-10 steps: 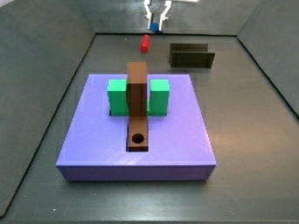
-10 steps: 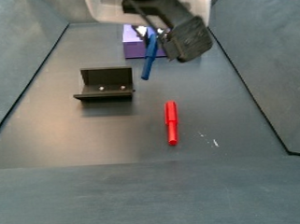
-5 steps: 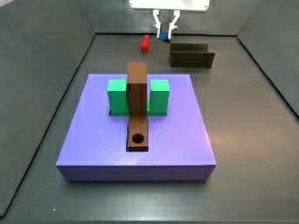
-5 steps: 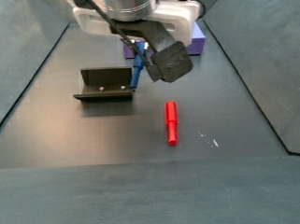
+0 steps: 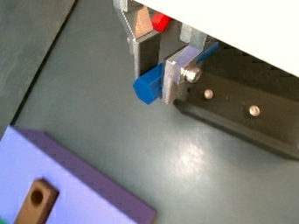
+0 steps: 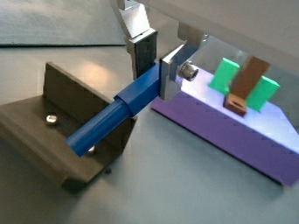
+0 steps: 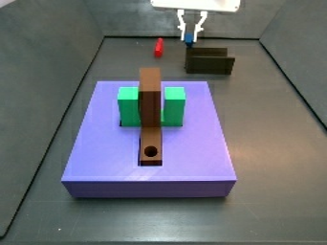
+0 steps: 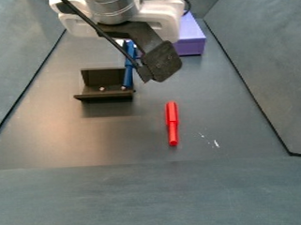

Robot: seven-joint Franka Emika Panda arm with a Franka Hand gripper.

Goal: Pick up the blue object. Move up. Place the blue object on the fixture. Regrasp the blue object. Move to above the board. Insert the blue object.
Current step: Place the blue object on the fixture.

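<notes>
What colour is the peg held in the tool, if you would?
Blue; the peg in the tool shows best in a wrist view.

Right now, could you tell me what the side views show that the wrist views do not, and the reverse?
Only a side view shows the whole red peg lying on the floor, apart from the fixture. Only a wrist view shows close up the blue peg clamped between the gripper's fingers, its lower end at the fixture's wall. Both kinds show the board, green block and brown bar.

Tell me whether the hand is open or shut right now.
Shut on the blue peg: the hand, over the fixture, has both plates pressed against the peg.
</notes>
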